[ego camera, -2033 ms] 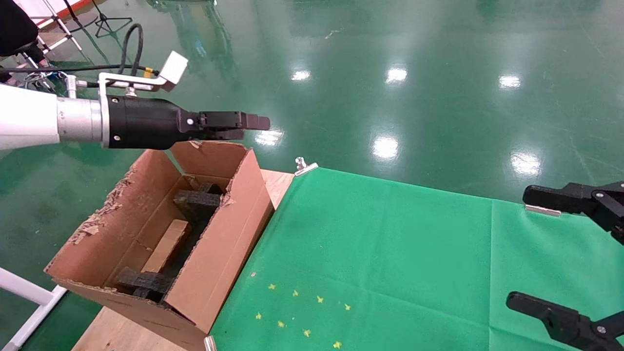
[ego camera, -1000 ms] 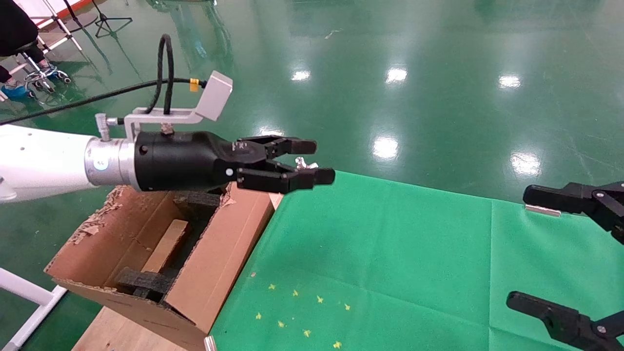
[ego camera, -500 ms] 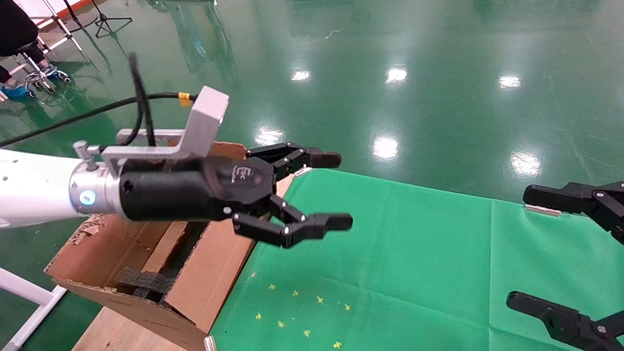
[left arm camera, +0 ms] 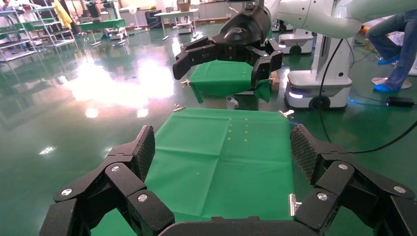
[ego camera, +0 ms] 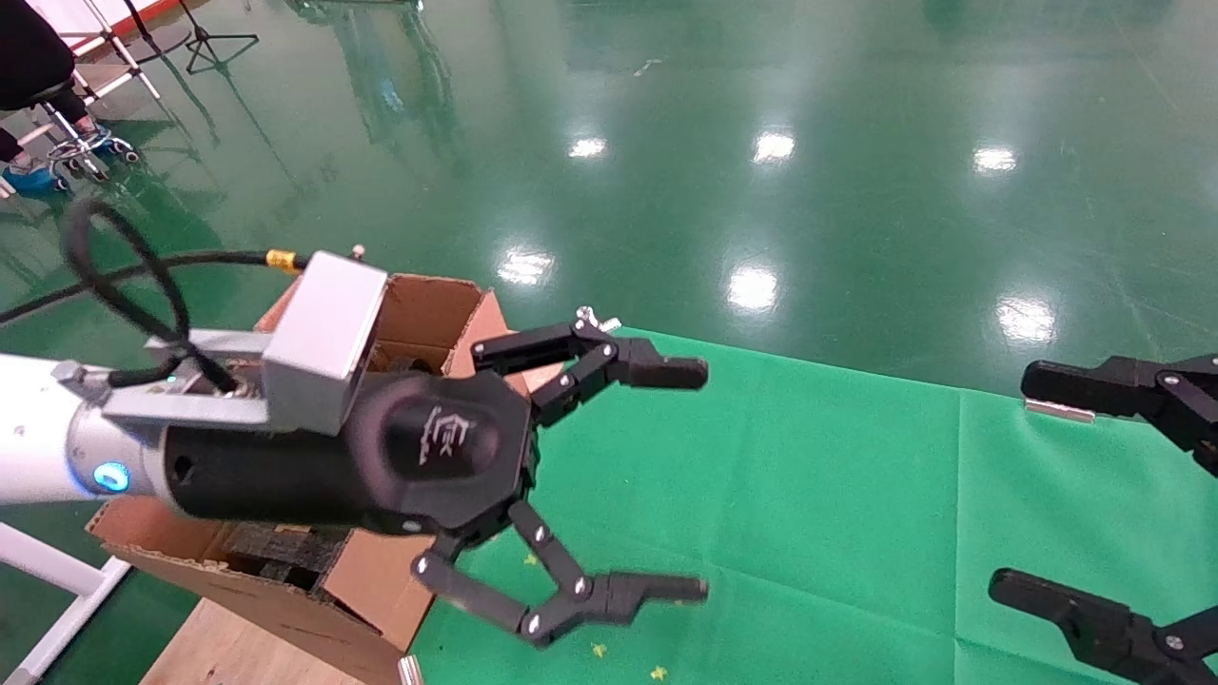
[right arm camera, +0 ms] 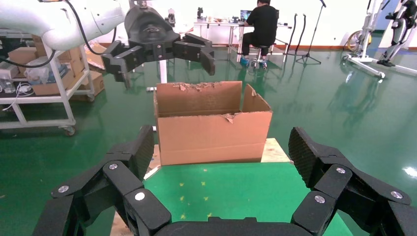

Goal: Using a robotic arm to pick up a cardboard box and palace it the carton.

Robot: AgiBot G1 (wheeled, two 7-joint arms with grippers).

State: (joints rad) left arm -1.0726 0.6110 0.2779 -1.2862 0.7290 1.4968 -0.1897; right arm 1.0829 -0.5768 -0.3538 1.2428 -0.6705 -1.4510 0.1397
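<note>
My left arm's gripper (ego camera: 702, 480) is open and empty. It hangs over the green cloth (ego camera: 809, 476), just right of the carton (ego camera: 419, 309). In the left wrist view (left arm camera: 223, 147) its jaws stand wide apart with only cloth between them. The carton is large and brown with torn flaps and stands at the table's left end. It also shows in the right wrist view (right arm camera: 211, 132). The left arm covers most of the carton's inside, so the small cardboard box is hidden. My right gripper (ego camera: 1011, 481) is open and empty at the table's right edge.
The wooden table board (ego camera: 219, 656) shows under the carton. Metal clips (ego camera: 590, 319) hold the cloth's corners. Small yellow star marks (ego camera: 599, 652) lie on the cloth near the front. Shiny green floor surrounds the table.
My left gripper has moved from above the carton's far end, up and to the right over the cloth, and is still wide open. The arm now hides the small box seen inside the carton. The right gripper is unmoved.
</note>
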